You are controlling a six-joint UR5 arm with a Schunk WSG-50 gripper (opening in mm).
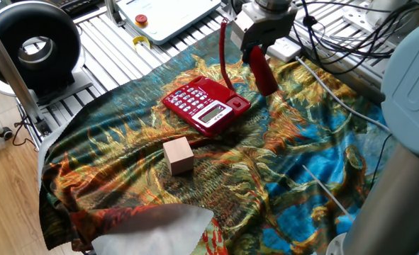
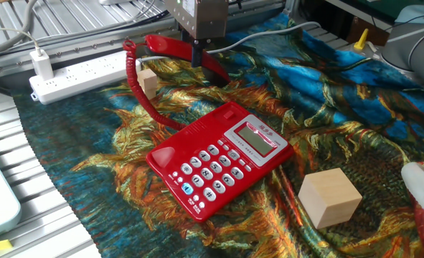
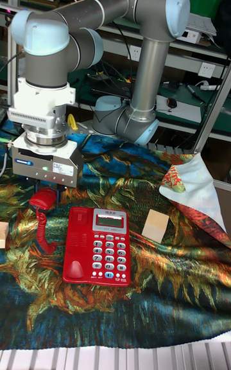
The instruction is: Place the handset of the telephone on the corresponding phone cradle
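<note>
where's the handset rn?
In the other fixed view, the handset is held aloft in the tool, behind the telephone, near the power strip.

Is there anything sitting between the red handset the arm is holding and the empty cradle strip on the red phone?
Nothing visible blocks it. The tool holds the glossy red handset above the cloth behind the red desk telephone. The recessed cradle strip lies bare. Only the coiled red cord runs between them, and both tan wooden cubes sit off to the sides.
</note>
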